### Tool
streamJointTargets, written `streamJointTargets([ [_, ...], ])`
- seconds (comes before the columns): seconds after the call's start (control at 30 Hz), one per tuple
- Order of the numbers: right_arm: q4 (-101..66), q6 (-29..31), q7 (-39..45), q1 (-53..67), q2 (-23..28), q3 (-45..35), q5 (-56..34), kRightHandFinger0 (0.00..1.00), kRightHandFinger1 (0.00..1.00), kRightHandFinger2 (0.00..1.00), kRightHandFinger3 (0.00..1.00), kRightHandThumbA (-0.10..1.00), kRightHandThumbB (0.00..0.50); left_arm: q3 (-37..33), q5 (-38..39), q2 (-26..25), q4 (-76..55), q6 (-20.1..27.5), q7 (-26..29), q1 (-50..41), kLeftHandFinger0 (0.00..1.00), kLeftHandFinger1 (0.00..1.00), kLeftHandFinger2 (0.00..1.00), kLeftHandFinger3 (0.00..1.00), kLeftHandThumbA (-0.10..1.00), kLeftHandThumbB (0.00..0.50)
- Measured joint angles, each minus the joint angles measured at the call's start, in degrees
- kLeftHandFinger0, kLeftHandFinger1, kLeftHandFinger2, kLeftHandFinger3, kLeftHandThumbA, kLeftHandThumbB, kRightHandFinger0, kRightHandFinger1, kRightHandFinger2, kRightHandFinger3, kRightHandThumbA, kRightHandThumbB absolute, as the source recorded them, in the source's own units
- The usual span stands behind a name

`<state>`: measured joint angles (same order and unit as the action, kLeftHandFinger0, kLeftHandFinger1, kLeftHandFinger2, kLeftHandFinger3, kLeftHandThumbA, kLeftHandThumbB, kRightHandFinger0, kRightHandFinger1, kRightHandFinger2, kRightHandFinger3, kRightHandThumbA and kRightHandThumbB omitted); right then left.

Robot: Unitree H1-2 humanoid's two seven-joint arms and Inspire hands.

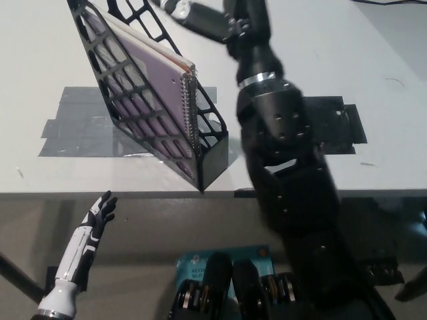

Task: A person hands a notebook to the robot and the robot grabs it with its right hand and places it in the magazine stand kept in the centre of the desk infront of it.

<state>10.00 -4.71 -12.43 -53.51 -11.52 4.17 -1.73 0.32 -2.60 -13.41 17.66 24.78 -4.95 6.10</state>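
Item, spiral notebook [150, 87]: I see it standing inside the black lattice magazine stand [210, 157], purple cover leaning toward the stand's tall back, wire spine facing the low front end. Its long axis runs along the stand, slanting up and away from me.

Item, right hand [197, 17]: above and just right of the notebook's upper edge, at the frame's top. No visible contact with the book. It is partly cut off, so I cannot tell its finger state.

Item, left hand [97, 217]: resting low at lower left, below the worktop [320, 60] edge, fingers spread, holding nothing.

Item, grey tape patch [73, 123] under the stand; black tape patch [347, 123] partly behind the right arm.

Judgement: placement looks done.
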Motion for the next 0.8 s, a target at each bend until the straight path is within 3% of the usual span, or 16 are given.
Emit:
streamJointTargets([
  [0.03,-2.45,-0.44,0.06,0.1,0.58,-0.26,-0.03,1.0,1.0,1.0,1.0,1.0,0.411,0.0,0.0,0.0,0.01,0.0,0.01,0.04,1.0,1.0,1.0,1.0,1.0,0.5],
  [0.07,-5.52,-1.04,0.12,0.25,1.3,-0.59,-0.1,1.0,1.0,1.0,1.0,1.0,0.376,0.0,-0.02,0.0,0.02,-0.01,0.01,0.08,1.0,1.0,1.0,1.0,1.0,0.5],
  [0.2,-13.12,-2.76,0.39,0.88,3.27,-1.45,-0.28,1.0,1.0,1.0,1.0,1.0,0.358,-0.01,-0.12,0.01,0.06,-0.02,0.02,0.15,1.0,1.0,1.0,1.0,1.0,0.5],
  [0.47,-26.29,-5.12,1.45,6.03,8.1,-1.83,-0.34,1.0,1.0,1.0,1.0,1.0,0.357,0.0,-0.52,0.0,0.55,-0.06,0.04,0.12,1.0,1.0,1.0,1.0,1.0,0.5],
  [0.57,-34.77,-6.13,2.43,13.28,11.06,-1.86,-0.61,1.0,1.0,1.0,1.0,1.0,0.37,-0.03,-0.76,0.12,0.83,-0.06,0.04,0.05,1.0,1.0,1.0,1.0,1.0,0.5],
  [0.67,-40.59,-6.4,3.65,21.09,13.04,-1.61,-0.98,1.0,1.0,1.0,1.0,1.0,0.35,-0.03,-0.95,0.14,0.9,-0.06,0.06,-0.25,1.0,1.0,1.0,1.0,1.0,0.5],
  [0.73,-42.82,-6.5,4.29,24.67,13.89,-1.47,-1.37,1.0,1.0,1.0,1.0,1.0,0.32,-0.04,-1.02,0.14,0.9,-0.04,0.06,-0.48,1.0,1.0,1.0,1.0,1.0,0.5],
  [0.8,-44.75,-6.4,5.3,31.19,15.24,-1.09,-2.02,1.0,1.0,1.0,1.0,1.0,0.228,-0.04,-1.08,0.18,0.91,-0.03,0.06,-1.22,1.0,1.0,1.0,1.0,1.0,0.5],
])
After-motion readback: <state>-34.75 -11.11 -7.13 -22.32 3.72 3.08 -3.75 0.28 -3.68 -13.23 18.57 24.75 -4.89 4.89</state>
